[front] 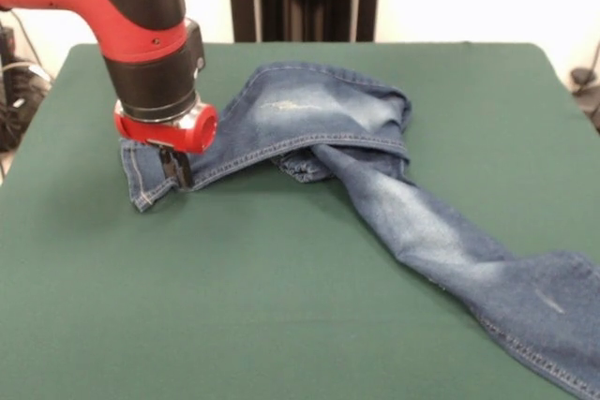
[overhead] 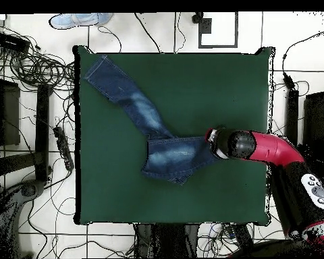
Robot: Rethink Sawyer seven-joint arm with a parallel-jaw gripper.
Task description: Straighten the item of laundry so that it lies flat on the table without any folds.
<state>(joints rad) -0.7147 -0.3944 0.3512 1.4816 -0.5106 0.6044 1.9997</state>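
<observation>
My red-and-black arm's gripper [front: 176,168] presses its jaws, clamped, on the hem of faded blue denim jeans [front: 375,175], half-folded mid-desk on green cloth [front: 234,306]; flattening remains unfinished.

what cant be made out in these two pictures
- Gripper: front view shows it shut on the jeans below the red collar, but overhead the arm covers it.
- Jeans: long leg's hem cut off by the front view's corner.
- Second leg: lying on top, gripped end hidden in the overhead view.
</observation>
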